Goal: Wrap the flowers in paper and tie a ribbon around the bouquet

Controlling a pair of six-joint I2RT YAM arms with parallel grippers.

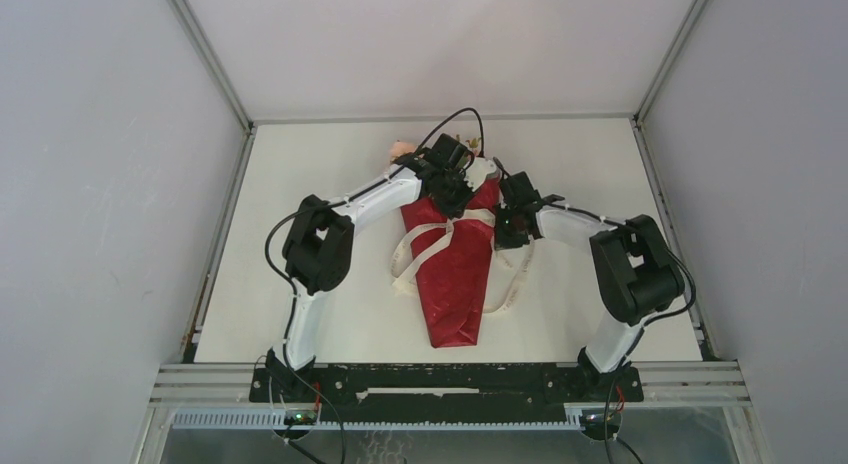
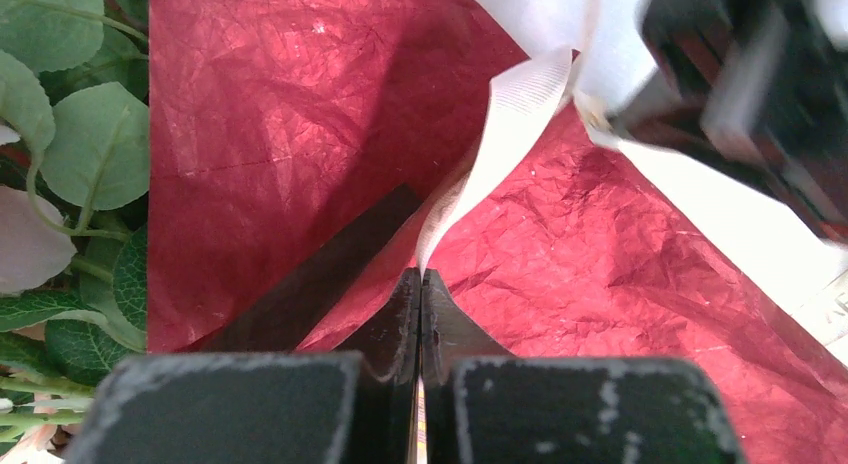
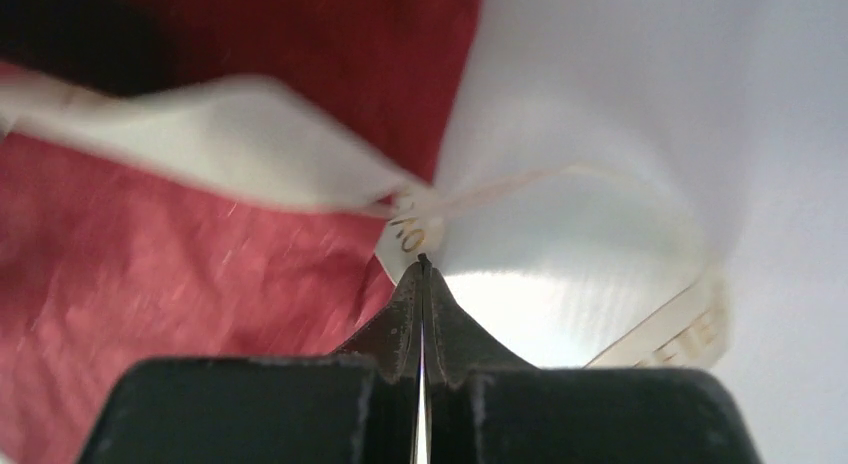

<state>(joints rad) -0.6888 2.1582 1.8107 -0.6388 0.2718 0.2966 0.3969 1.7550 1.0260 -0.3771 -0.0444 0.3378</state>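
My left claw point(image 2: 421, 276) is pinched tight on the long, narrow cream-white ribbon point(image 2: 505, 134), which runs from my fingertips over the bouquet point(image 1: 455, 274), a tapered cone of deep red crinkly paper topped with pale-pink roses, lying in the middle of the white table point(image 1: 300, 174) with its point toward my bases. My right claw point(image 3: 423, 262) is closed too at the cone's right edge. That view is blurred, but a printed stretch of the same ribbon looks nipped at its tips.
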